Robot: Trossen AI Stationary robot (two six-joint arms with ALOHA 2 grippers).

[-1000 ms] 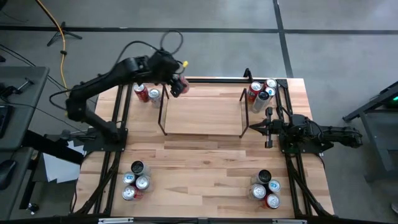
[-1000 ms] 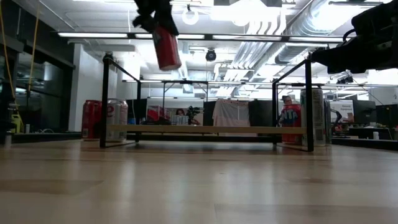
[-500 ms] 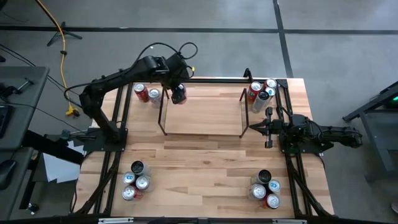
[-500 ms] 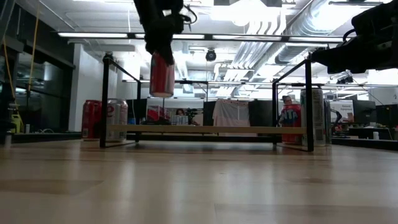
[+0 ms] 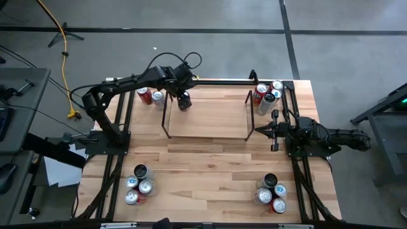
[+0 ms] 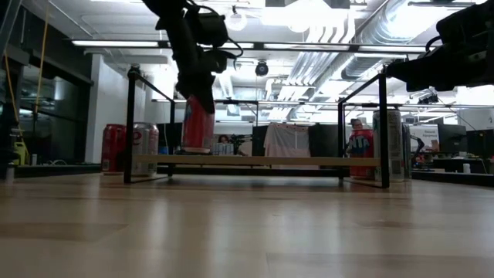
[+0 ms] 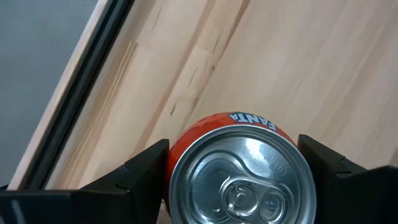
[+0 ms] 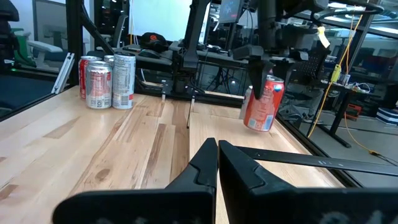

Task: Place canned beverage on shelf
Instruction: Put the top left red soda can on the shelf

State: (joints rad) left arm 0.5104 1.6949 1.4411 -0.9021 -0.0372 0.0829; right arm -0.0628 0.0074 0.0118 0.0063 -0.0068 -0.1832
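An orange-red beverage can (image 7: 241, 174) with a silver top hangs in my left gripper (image 6: 198, 91), which is shut on it over the far left part of the shelf (image 5: 210, 121). The shelf is a low rack of thin black rods (image 6: 130, 123) with a light wood top (image 6: 255, 161). The right wrist view shows the can (image 8: 263, 102) slightly tilted. Its bottom is just at the shelf top; I cannot tell whether they touch. My right gripper (image 5: 259, 131) stays shut and level beside the shelf's right end, touching nothing. My left gripper pinches the can's upper side wall (image 7: 177, 152) between its two fingers (image 7: 146, 174), one on each opposite side just under the rim. The fingers come steeply from above, slanting down. The can hangs below them, nearly upright, top up.
Two cans (image 5: 150, 95) stand on the table left of the shelf, and a cluster (image 5: 267, 92) stands at the far right. More can groups sit near left (image 5: 137, 186) and near right (image 5: 271, 193). Black rail frames (image 5: 121, 127) run along both table sides.
My left gripper has come down with the can toward the shelf's far left part and shifted a little toward the near edge. It has tipped to point more steeply down. The can has swung from a clear tilt to nearly upright, from high above to just at the shelf top.
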